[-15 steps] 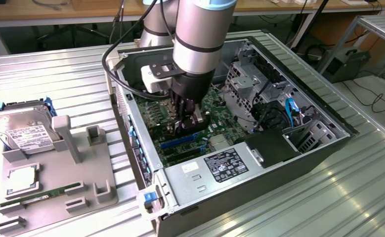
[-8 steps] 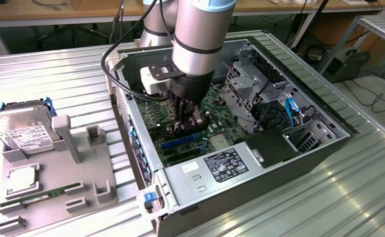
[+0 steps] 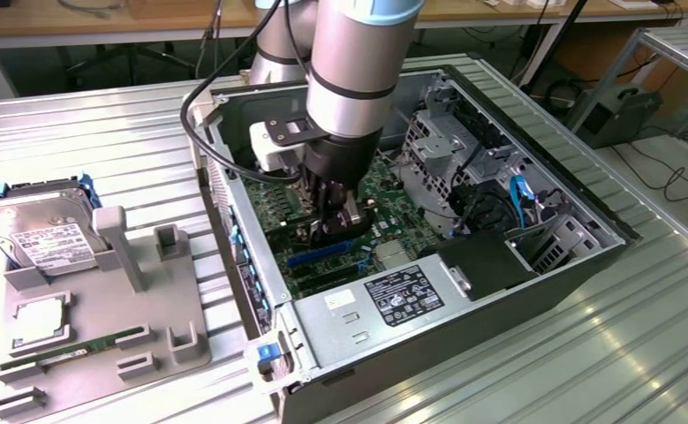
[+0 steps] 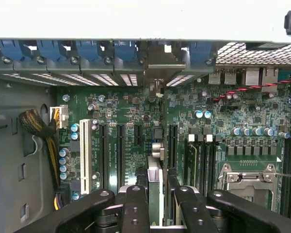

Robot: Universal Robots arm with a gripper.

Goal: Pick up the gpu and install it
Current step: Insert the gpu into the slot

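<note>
The gripper [image 4: 155, 206] is reaching down into the open computer case [image 3: 579, 265], its fingers [image 4: 136, 208] clamping the gpu [image 4: 155, 179], which is standing on edge directly over the motherboard [image 3: 379, 199]. In the wrist view the card is showing edge-on, running away from the camera between the two black fingers toward the far wall of the case, where its silvery bracket [image 4: 157, 73] is sitting among the blue slot clips [image 4: 51, 48]; the lower edge is lining up with the black expansion slots beside a white slot [image 4: 85, 155]. Whether the card is fully seated cannot be told. The exterior view is showing what the wrist camera is missing: the arm [image 3: 350, 62] coming down from above, a blue slot [image 3: 320, 253] just near the gripper, and a grey fixture tray [image 3: 108, 344] lying on the desk at the exterior view's left, carrying a hard drive [image 3: 37, 230], a processor [image 3: 37, 322] and a green memory stick [image 3: 72, 347].
</note>
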